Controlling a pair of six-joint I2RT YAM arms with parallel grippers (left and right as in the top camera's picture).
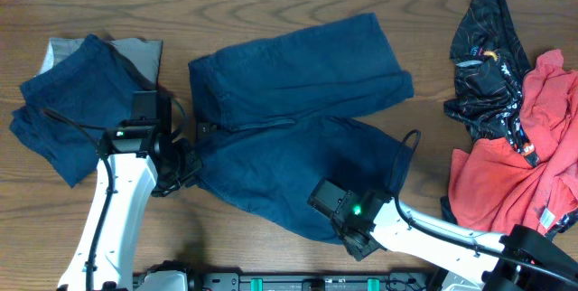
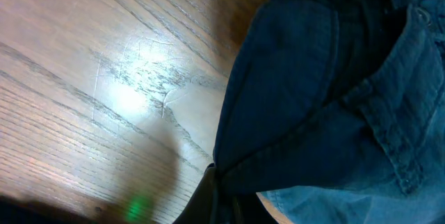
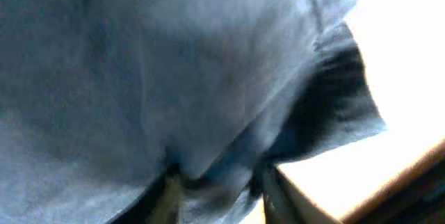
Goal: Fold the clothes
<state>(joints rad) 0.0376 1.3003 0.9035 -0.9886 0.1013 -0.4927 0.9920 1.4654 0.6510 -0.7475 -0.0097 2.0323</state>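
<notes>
1. Overhead: navy trousers spread mid-frame on table. Left gripper at their left edge, right gripper on the lower leg near bottom of frame. Second navy piece atop grey one, upper left. Black garment and red shirt heaped far right.
2. Left wrist: left gripper at bottom centre, clamped tight on bunched trousers edge. Bare table to the left.
3. Right wrist: blurred. Trousers fill the left and middle of the frame. Right gripper at bottom, fingers part-way apart with cloth between. Can't tell if gripped.
</notes>
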